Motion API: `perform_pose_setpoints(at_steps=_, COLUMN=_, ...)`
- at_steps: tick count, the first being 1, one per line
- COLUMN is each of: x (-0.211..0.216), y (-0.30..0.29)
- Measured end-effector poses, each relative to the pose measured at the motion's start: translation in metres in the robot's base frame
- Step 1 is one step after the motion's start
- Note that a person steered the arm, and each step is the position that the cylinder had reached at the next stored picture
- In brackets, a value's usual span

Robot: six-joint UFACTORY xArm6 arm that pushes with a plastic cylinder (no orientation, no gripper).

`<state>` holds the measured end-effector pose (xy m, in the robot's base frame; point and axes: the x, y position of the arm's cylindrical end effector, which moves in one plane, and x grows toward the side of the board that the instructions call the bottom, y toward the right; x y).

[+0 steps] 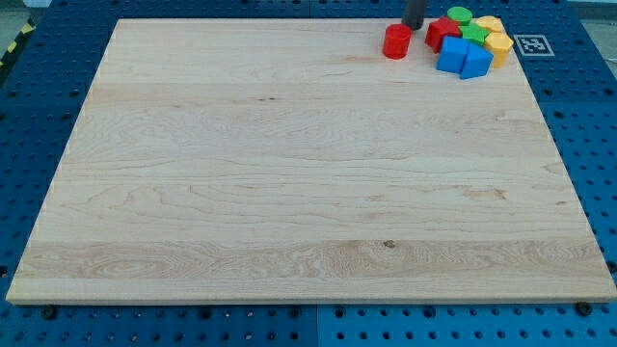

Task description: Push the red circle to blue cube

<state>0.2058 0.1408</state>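
The red circle (396, 41), a short red cylinder, stands near the board's top edge, right of centre. The blue cube (452, 56) sits to its right with a gap between them, in a tight cluster. A second blue block (476, 63), wedge-like, touches the cube's right side. My tip (413, 26) is just above and to the right of the red circle, close to its upper right edge, between it and the cluster.
The cluster at the view's top right also holds a red block (442, 32), a green cylinder (460, 15), a green block (475, 35) and two yellow blocks (490, 23) (498, 44). The wooden board (289, 193) lies on a blue pegboard. A marker tag (531, 44) lies off the board's right.
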Motion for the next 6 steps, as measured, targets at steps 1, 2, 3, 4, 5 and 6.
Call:
perform_pose_setpoints(at_steps=1, x=0.000, y=-0.037)
perform_pose_setpoints(at_steps=2, x=0.008, y=-0.052)
perform_pose_setpoints(at_steps=3, x=0.031, y=-0.053)
perform_pose_setpoints(at_steps=4, x=0.032, y=-0.051)
perform_pose_setpoints(at_steps=5, x=0.033, y=-0.040)
perform_pose_setpoints(at_steps=6, x=0.043, y=-0.021)
